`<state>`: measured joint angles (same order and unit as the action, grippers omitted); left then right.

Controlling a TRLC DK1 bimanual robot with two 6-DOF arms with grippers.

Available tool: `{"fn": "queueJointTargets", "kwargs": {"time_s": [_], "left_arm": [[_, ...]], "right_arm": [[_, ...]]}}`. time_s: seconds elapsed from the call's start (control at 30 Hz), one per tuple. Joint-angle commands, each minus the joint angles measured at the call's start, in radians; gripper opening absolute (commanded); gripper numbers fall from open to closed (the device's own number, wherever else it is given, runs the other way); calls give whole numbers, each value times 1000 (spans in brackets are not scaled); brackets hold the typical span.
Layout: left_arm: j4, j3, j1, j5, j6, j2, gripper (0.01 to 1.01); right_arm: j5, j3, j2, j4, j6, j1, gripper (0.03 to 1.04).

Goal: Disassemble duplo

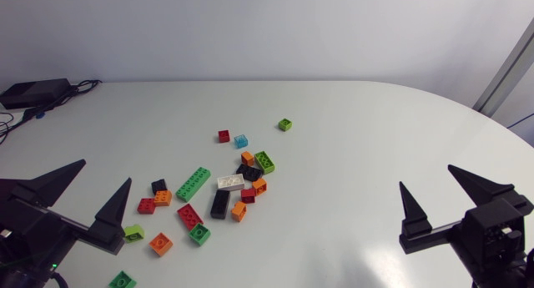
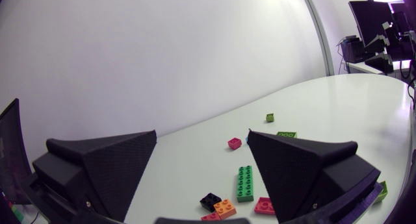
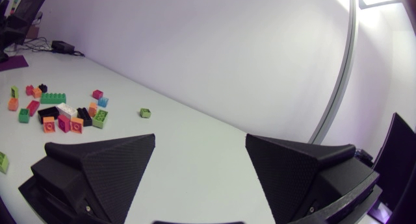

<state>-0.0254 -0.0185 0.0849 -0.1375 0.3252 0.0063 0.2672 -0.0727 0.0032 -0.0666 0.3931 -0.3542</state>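
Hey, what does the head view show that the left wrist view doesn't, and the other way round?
Only the head view: the right gripper, open over the bare table, and the white brick in the pile. Only the left wrist view: nothing new among the bricks, just a low look across them. Both: the open left gripper, the long green brick, the small dark red brick and the lone lime brick beyond it.

Your head camera looked down on the whole table. Both wrist cameras sat low, facing across it; all three shared the scattered bricks
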Motion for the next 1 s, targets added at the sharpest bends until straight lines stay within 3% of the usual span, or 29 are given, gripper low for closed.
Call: {"fn": "queueJointTargets", "kwargs": {"time_s": [0.0, 0.27, 0.37, 0.43, 0.57, 0.63, 0.73, 0.97], "left_arm": [[-8, 22, 10, 4, 15, -15, 984], [-8, 22, 6, 4, 15, -15, 984], [-8, 22, 6, 4, 15, -15, 985], [-8, 22, 4, 4, 14, -15, 984], [-8, 22, 3, 4, 14, -15, 984], [-8, 22, 3, 4, 14, -15, 984], [-8, 22, 3, 4, 14, -15, 984], [-8, 22, 3, 4, 14, -15, 984]], "right_arm": [[6, 33, -8, -27, 110, 24, 998], [3, 28, -8, -59, 210, 70, 998], [3, 28, -8, -55, 125, 112, 998], [-14, 33, -9, -27, 118, 118, 998], [-10, 77, -9, 146, 73, 121, 998], [-17, 77, -9, 116, -10, 121, 998], [-19, 77, -8, 111, -36, 123, 998], [-13, 77, -9, 119, -89, 296, 1000]]}}
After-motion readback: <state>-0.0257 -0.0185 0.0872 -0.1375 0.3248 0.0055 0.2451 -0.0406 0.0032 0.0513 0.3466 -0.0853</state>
